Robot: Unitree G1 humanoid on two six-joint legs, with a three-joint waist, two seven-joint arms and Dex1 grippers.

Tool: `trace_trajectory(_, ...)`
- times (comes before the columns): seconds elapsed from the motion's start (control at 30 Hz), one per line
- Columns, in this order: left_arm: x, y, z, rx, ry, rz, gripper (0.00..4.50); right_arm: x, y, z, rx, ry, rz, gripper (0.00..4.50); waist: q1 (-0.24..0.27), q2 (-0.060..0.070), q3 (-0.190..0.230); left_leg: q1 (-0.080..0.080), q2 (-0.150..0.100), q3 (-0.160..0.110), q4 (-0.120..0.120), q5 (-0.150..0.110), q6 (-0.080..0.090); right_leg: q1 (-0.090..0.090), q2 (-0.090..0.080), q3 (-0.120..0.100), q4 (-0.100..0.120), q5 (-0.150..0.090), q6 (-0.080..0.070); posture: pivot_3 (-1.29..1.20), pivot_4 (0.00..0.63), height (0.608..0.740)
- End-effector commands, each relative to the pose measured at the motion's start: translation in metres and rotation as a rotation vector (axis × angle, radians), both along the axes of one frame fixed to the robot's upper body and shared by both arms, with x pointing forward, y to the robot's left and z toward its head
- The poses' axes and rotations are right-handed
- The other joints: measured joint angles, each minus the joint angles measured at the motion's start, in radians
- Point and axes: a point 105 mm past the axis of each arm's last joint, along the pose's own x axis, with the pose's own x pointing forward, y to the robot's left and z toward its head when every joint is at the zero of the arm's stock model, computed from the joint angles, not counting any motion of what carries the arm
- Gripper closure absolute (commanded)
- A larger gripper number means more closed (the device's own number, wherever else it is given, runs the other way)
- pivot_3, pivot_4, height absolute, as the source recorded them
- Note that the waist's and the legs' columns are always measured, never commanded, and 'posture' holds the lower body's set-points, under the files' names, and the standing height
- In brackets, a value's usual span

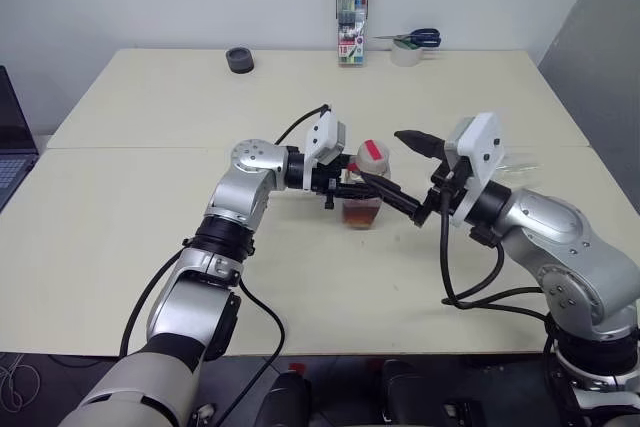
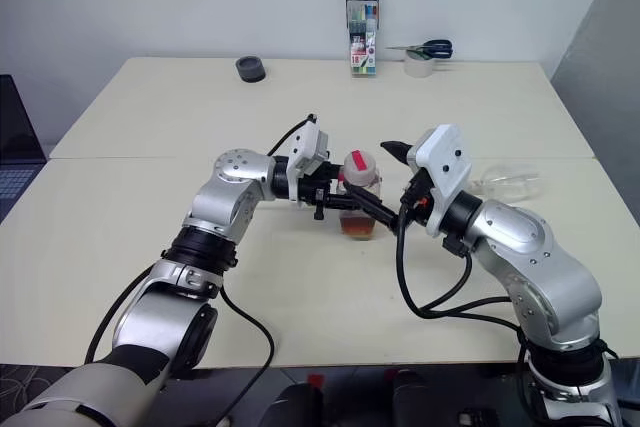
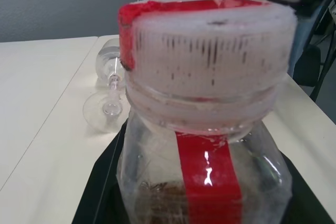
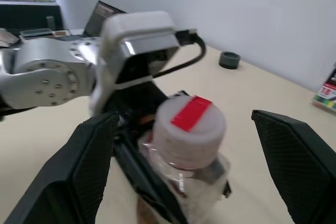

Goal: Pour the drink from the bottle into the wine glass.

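Gripping the bottle point(image 1: 362, 192) around its squarish body, the left gripper point(image 1: 345, 190) keeps its jaws shut on it just above the pale counter point(image 1: 150, 117); the white cap with red tape is still on and the drink point(image 1: 361, 213) sits low inside. The thin plastic probably flexes, so a mid-body hold suits it. The right gripper point(image 1: 410, 175) stands with jaws wide around the cap. Farther right the wine glass point(image 2: 510, 181) lies on its side, fragile, best taken by the stem. A white wall backs the counter.
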Motion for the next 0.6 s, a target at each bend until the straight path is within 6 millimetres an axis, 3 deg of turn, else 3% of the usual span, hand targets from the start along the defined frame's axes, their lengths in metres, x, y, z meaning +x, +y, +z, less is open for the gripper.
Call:
trace_trajectory(0.03,0.0,-0.002,0.018,-0.038,-0.042,-0.01,2.77,-0.003,0.007,0.013,0.011,-0.069,0.001,0.2,0.0,0.0,0.0,0.0,0.0,0.0,0.0,0.0,0.0,0.0,0.0,0.0,0.0,0.0,0.0,0.0,0.15,0.74)
trace_trajectory(0.2,0.0,-0.003,0.019,-0.039,-0.044,-0.015,2.77,0.013,0.01,0.015,0.012,-0.113,-0.072,0.2,0.0,0.0,0.0,0.0,0.0,0.0,0.0,0.0,0.0,0.0,0.0,0.0,0.0,0.0,0.0,0.0,0.15,0.74)
trace_trajectory(0.6,-0.001,-0.002,0.018,-0.034,-0.048,-0.015,2.77,0.024,0.009,0.014,0.019,-0.121,-0.108,0.2,0.0,0.0,0.0,0.0,0.0,0.0,0.0,0.0,-0.001,0.0,0.0,0.0,0.0,0.0,0.0,0.0,0.15,0.74)
